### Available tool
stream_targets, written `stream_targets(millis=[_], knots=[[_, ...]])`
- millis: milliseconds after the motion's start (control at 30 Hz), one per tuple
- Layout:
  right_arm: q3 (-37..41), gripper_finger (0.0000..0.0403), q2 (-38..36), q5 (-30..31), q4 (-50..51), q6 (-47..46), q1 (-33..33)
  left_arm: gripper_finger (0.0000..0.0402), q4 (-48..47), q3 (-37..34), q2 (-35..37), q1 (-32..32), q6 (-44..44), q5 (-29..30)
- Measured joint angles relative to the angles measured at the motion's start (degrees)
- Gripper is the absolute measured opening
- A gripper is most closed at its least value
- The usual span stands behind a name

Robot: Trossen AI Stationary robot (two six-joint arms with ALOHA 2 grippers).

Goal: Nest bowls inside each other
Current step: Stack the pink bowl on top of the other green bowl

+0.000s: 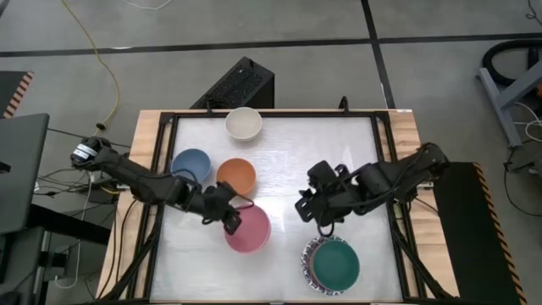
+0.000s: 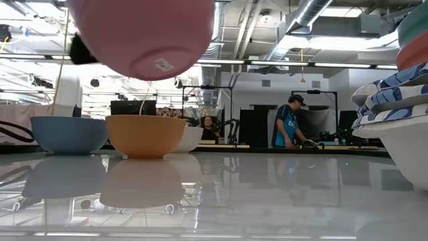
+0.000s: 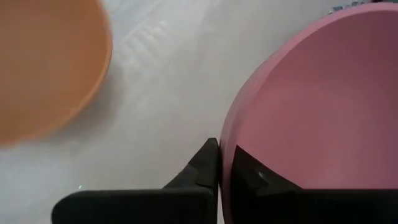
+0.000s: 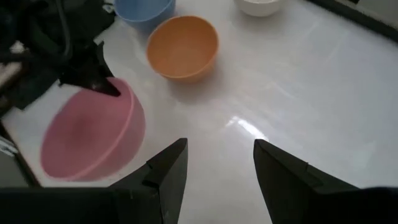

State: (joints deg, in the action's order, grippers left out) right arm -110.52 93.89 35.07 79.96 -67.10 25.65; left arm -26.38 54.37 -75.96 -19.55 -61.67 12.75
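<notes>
On the left of the white desk [image 1: 279, 169] sits the blue bowl [image 1: 191, 165], and just beside it the orange bowl [image 1: 236, 175]; whether their rims touch cannot be told from above. The low view cuts the blue bowl partly behind the orange one.

The left claw [image 1: 230, 222] is clamped tight on the rim of the pink bowl [image 1: 248, 229], one finger inside the wall and one outside, as the left wrist view shows close up. That view crops the pink bowl heavily and shows only a slice of the orange bowl at its edge. In the low view the pink bowl hangs clear above the desk, its base visible from underneath with a small label, and its upper part runs out of the picture; only a dark piece of the claw holding it is seen there.

Toward the far edge, near the middle, stands the cream bowl [image 1: 243, 124], alone and well apart from the others. In the low view it is mostly hidden behind the orange bowl.

The right claw [image 1: 320, 222] hovers over bare desk with its fingers half open and nothing between them.

At the near right lies a stack: a teal bowl [image 1: 336, 263] nested in a bowl with a blue-and-white patterned rim [image 1: 308, 256]. How many bowls lie under the teal one cannot be made out from above; the low view shows several layered rims, cut off at the edge.
</notes>
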Motion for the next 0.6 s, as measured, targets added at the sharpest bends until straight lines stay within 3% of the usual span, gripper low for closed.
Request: stream_targets(millis=[133,267,433,600], knots=[[0.00,0.0205,-1.33,-0.02,1.54,6.16,-1.10,0.0000,0.55,1.85,0.00,5.62,7.56,-4.49],[0.00,0.0205,-3.21,-0.38,4.29,4.45,-3.29,0.0000,-0.36,5.77,-0.04,12.32,15.05,-6.77],[0.00,0.0205,-5.05,-0.36,8.58,2.78,-6.37,0.0000,-2.48,10.73,-0.07,19.95,22.84,-6.47],[0.00,0.0205,-5.93,-0.37,8.61,7.12,-9.88,0.0000,-2.81,12.60,-0.09,24.86,27.85,-6.27]])
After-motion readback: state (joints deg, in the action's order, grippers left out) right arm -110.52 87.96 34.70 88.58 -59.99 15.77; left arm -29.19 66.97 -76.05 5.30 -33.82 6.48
